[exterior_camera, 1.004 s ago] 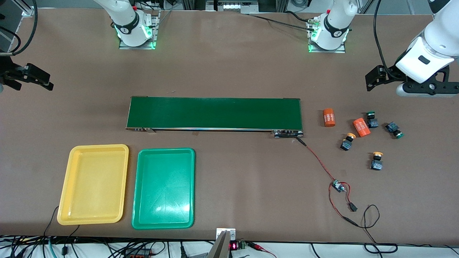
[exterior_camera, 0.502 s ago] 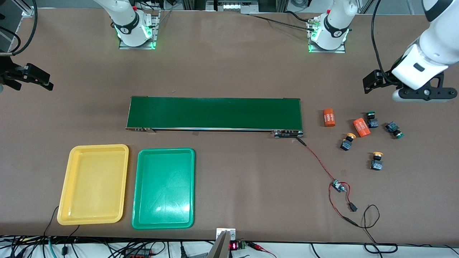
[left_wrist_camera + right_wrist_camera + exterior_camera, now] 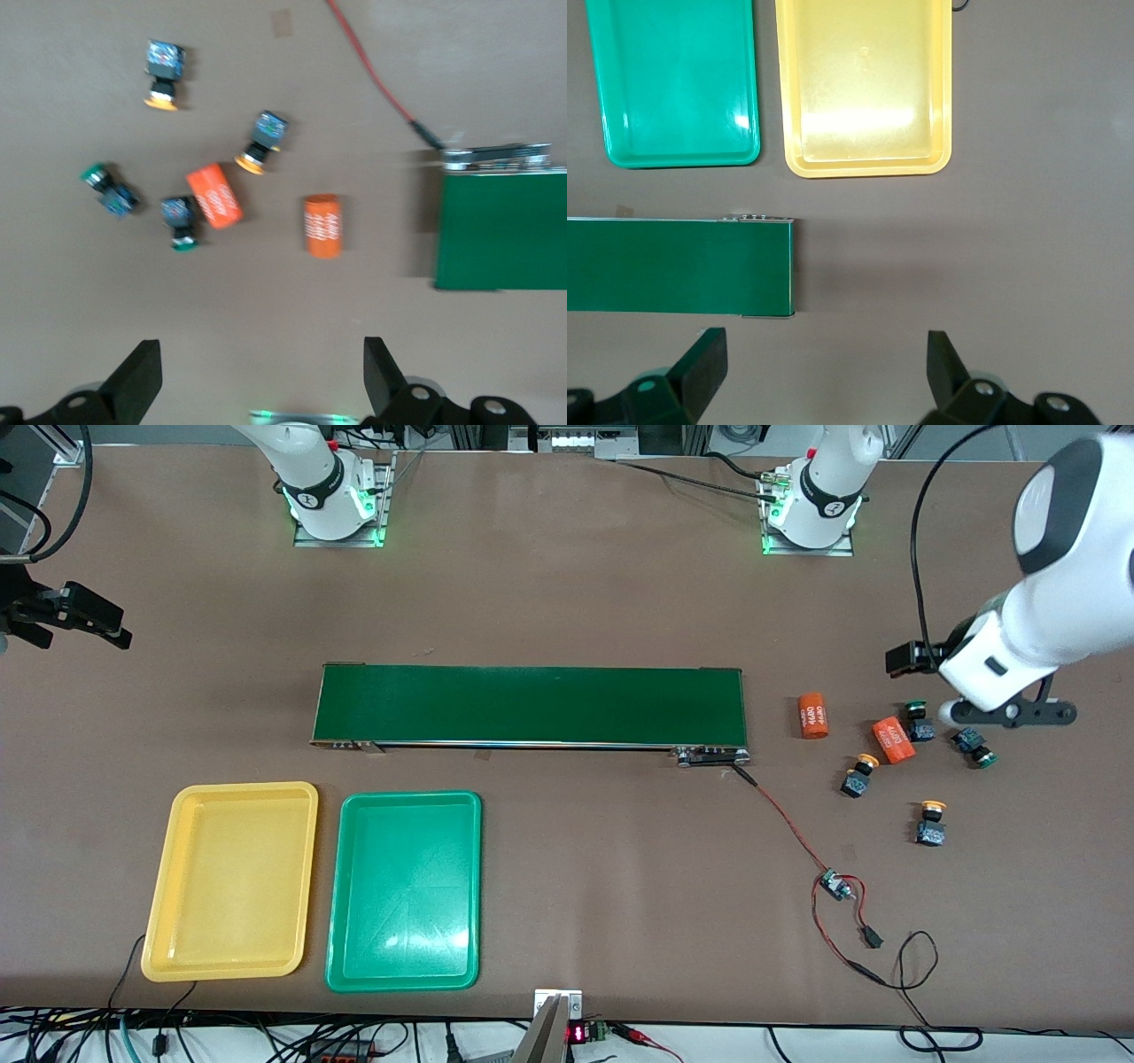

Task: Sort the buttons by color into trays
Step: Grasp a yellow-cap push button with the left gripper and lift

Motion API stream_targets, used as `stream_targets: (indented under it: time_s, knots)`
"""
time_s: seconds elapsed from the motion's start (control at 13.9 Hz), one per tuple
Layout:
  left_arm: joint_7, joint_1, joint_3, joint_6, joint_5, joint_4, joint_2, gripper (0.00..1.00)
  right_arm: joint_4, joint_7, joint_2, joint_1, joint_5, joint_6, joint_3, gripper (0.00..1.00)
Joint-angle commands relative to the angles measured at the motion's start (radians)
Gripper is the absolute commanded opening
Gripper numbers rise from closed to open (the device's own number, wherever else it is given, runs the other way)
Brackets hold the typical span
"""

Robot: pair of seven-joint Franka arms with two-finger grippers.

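Four buttons lie at the left arm's end of the table: two green-capped [image 3: 918, 722] [image 3: 974, 747] and two yellow-capped [image 3: 858, 775] [image 3: 930, 822]. My left gripper [image 3: 1010, 713] hangs over the table by the green ones. Its jaws stand wide open and empty in the left wrist view [image 3: 261, 359]. The yellow tray [image 3: 230, 881] and the green tray [image 3: 403, 890] sit side by side, both empty, at the right arm's end. My right gripper [image 3: 824, 354] waits high over bare table by the conveyor's end, open and empty.
A long dark-green conveyor belt [image 3: 532, 704] lies across the middle. Two orange cylinders [image 3: 813, 716] [image 3: 893, 740] lie among the buttons. A red-black wire with a small board [image 3: 833, 886] runs from the belt's end toward the front edge.
The left arm has come down and in toward the green buttons. The right arm has not moved, and both grippers stay open.
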Motion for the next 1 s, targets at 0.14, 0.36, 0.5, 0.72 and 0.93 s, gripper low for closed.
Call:
stream_targets:
  time_s: [0.14, 0.36, 0.5, 0.72, 0.93]
  knots:
    - [0.169, 0.047, -0.004, 0.185, 0.058, -0.051, 0.117, 1.00, -0.012, 0.005, -0.012, -0.006, -0.005, 0.009, 0.004, 1.00]
    - [0.240, 0.060, -0.004, 0.451, 0.056, -0.200, 0.147, 1.00, -0.012, 0.005, -0.012, -0.008, -0.005, 0.009, 0.004, 1.00]
    - [0.245, 0.066, -0.004, 0.594, 0.058, -0.254, 0.196, 0.99, -0.014, 0.009, -0.013, -0.006, -0.008, 0.009, 0.002, 1.00]
    - [0.321, 0.099, -0.004, 0.768, 0.058, -0.292, 0.268, 0.95, -0.014, 0.011, -0.012, -0.009, -0.008, 0.009, 0.002, 1.00]
    - [0.343, 0.112, -0.004, 0.978, 0.056, -0.384, 0.317, 0.92, -0.014, 0.011, -0.015, 0.000, -0.010, 0.009, 0.005, 1.00]
